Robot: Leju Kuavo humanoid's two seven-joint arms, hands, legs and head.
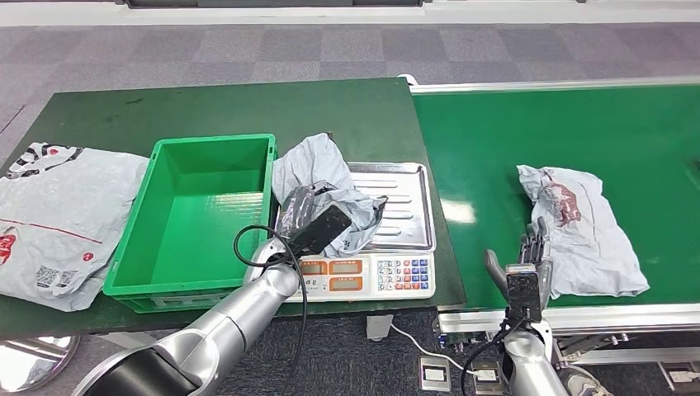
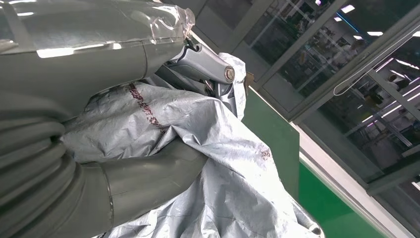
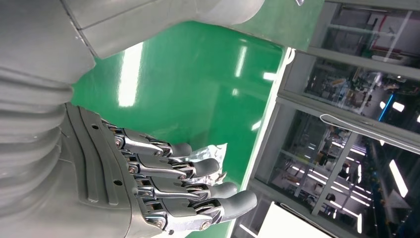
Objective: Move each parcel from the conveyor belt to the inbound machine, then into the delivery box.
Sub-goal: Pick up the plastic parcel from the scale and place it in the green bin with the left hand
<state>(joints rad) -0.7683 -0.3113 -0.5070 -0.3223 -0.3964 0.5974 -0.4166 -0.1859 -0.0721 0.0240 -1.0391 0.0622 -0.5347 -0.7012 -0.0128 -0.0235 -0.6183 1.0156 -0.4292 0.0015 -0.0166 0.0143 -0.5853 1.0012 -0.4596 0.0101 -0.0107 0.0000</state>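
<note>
Head view, your inventory: left hand (image 1: 307, 216) over the scale (image 1: 388, 247), gripping a crumpled grey parcel (image 1: 326, 186) that sits on the steel pan; its wrist camera block hides most of the fingers here. Green box (image 1: 198, 219) just left of the scale, touching the parcel's left edge or nearly so; you cannot tell which. Large white bag (image 1: 58, 219) on the dark table (image 1: 248, 107), far left, beside the box. Second parcel (image 1: 578, 227), grey-white with a red print, lies on the green belt (image 1: 536, 140) at right. Right hand (image 1: 528, 260) stands at that parcel's near-left edge, fingers straight and apart, holding nothing.

Left wrist view adds what the head view hides: thumb (image 2: 148, 178) and fingers (image 2: 203, 64) pressed into the parcel's (image 2: 223, 163) grey film from opposite sides, a firm grasp.

Right wrist view gives you the fingers (image 3: 198, 171) extended side by side over the belt (image 3: 198, 84), with a scrap of the second parcel's film (image 3: 210, 151) just past the fingertips; whether they touch it, you cannot tell.
</note>
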